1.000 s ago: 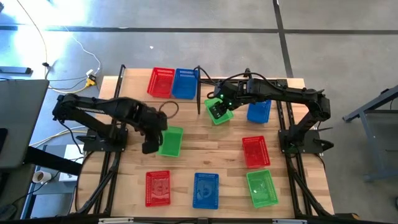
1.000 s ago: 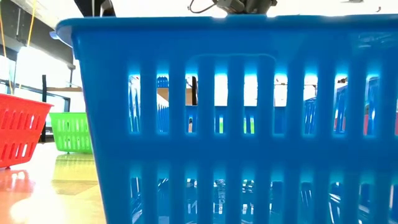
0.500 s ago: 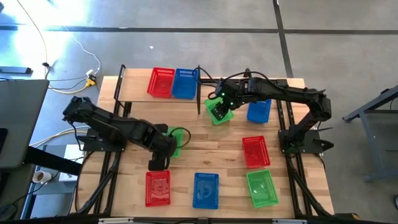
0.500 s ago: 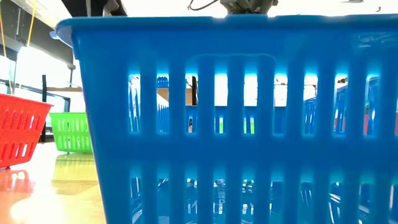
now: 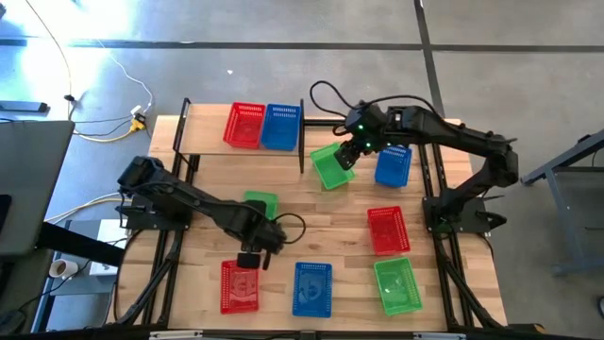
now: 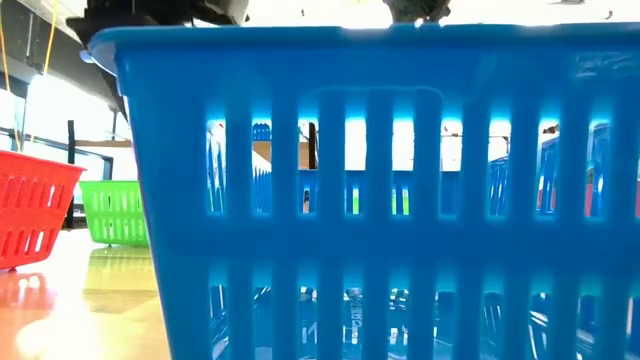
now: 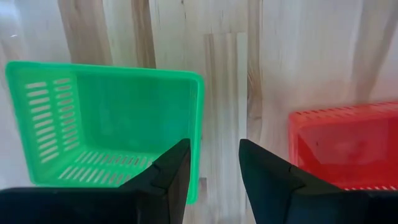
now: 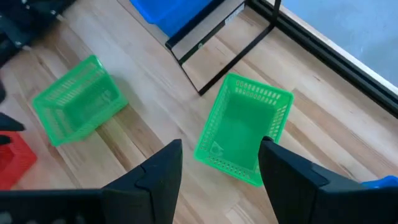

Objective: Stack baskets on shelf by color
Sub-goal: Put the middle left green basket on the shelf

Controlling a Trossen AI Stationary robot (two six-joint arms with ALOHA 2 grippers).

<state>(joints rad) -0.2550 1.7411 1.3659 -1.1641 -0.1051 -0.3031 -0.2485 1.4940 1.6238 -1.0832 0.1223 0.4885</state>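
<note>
Since a second ago the left gripper (image 5: pixel 249 259) has swung away from the green basket (image 5: pixel 259 203) lying at mid-table and now hovers over the far edge of the red basket (image 5: pixel 240 285) in the near row, while the right gripper (image 5: pixel 347 157) has lifted off the tilted green basket (image 5: pixel 328 166) that sits just beside the shelf's near right post. Both grippers hold nothing: in the left wrist view the dark fingers (image 7: pixel 165 180) stand a little apart over bare planks, between the green basket (image 7: pixel 106 127) and the red basket (image 7: pixel 345 146); in the right wrist view the fingers (image 8: pixel 155 171) are about half open above the tilted green basket (image 8: pixel 244 127), with the other green basket (image 8: pixel 78 106) farther off. On the shelf (image 5: pixel 203 132) a red basket (image 5: pixel 245 125) and a blue basket (image 5: pixel 281 127) stand side by side, touching. Elsewhere on the tabletop (image 5: pixel 311 231) lie a blue basket (image 5: pixel 394 167) beside the right arm, a red basket (image 5: pixel 388 229), a green basket (image 5: pixel 396 285), and a blue basket (image 5: pixel 312 287) in the near row, which fills the low view (image 6: pixel 370 190).
</note>
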